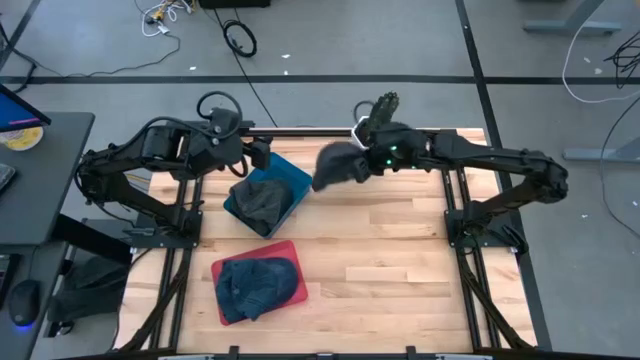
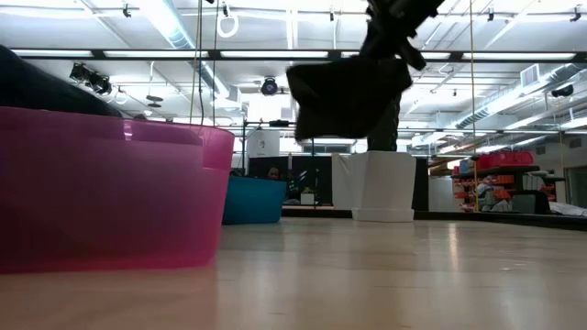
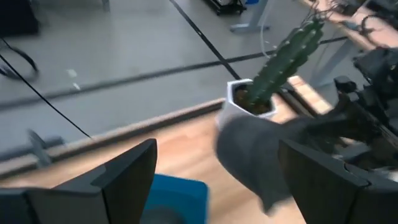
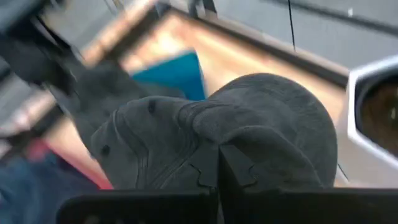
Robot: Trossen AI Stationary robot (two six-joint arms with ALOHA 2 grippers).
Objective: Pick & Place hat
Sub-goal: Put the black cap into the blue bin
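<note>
The right gripper [image 1: 362, 160] is clamping a grey hat [image 1: 338, 165] aloft, probably heading for the blue bin [image 1: 292, 180]; lowering squarely matters. The left gripper [image 1: 262, 152] is waiting open.

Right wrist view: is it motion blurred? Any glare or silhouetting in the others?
Right wrist view: background smeared, the grey hat in the right end effector stays fairly sharp. Left wrist view: soft, hat and cactus blurred. Low view: hat backlit by ceiling lights, near-black silhouette. High view: evenly lit.

Dark grey hat [image 1: 340, 165], teal bin [image 1: 290, 182], pink bin [image 1: 300, 290] with a blue hat [image 1: 255, 285]
</note>
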